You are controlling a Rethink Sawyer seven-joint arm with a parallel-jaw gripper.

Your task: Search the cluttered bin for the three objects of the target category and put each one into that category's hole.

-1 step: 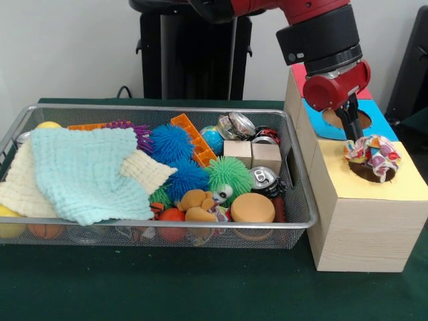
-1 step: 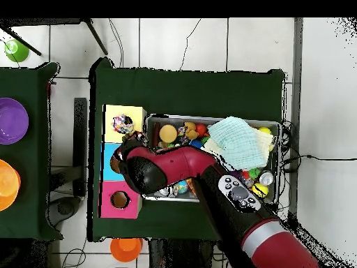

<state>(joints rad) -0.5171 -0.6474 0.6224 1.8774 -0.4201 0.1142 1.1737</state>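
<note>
While gripper (image 1: 352,137) is hovering just above multicoloured scrunchie (image 1: 372,158), scrunchie is sitting in hole of yellow box top (image 1: 408,184), bunched and part-proud of rim. Jaw state: closed, tips being against fabric. Judged step: depositing item; doing it well is meaning letting fabric sink fully, then lifting straight up, avoiding snagging cloth. Count: holes showing three (yellow, blue (image 2: 114,169), pink (image 2: 120,199)); drink cans at least three; wooden cubes two (image 1: 265,157); cloths two (image 1: 83,170) in wire bin (image 1: 302,200).

The bin (image 1: 294,167) was shiny wire mesh. A waffle-textured mint cloth (image 1: 87,170) lay over a cream one (image 1: 144,170). 2 small blocks (image 1: 253,155) and the holed box (image 1: 364,231) looked like pale matt wood.
</note>
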